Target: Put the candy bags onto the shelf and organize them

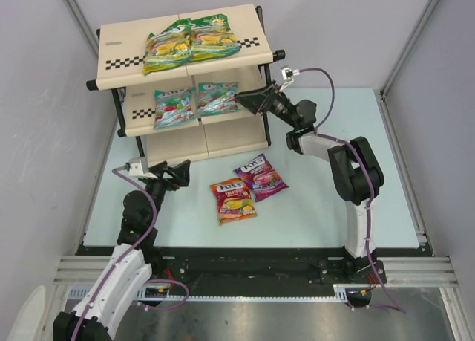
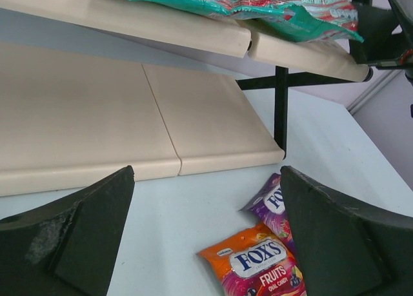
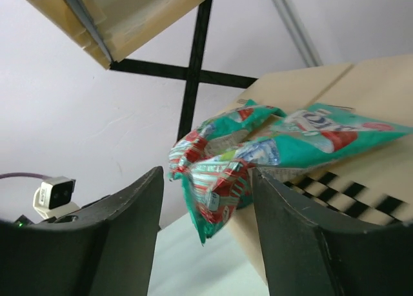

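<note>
The shelf (image 1: pixel 119 47) holds two green-yellow candy bags (image 1: pixel 190 42) on its top tier and two teal ones (image 1: pixel 194 103) on the middle tier. My right gripper (image 1: pixel 246 100) is at the right teal bag's edge. In the right wrist view the gripper (image 3: pixel 206 228) stands open around that bag's crumpled end (image 3: pixel 216 180), which hangs over the shelf's front edge (image 3: pixel 348 189). A red-orange bag (image 1: pixel 233 200) and a purple-pink bag (image 1: pixel 260 176) lie flat on the table. My left gripper (image 1: pixel 173 171) hovers open just left of them, holding nothing. Its wrist view shows both bags (image 2: pixel 258 267) ahead.
The shelf's bottom tier (image 2: pixel 97 115) is bare beige panel, with a black frame post (image 2: pixel 280 106) at its right corner. Grey walls enclose the pale blue table (image 1: pixel 326 207) on three sides. The right arm's cable (image 1: pixel 326 85) loops above the table's right half.
</note>
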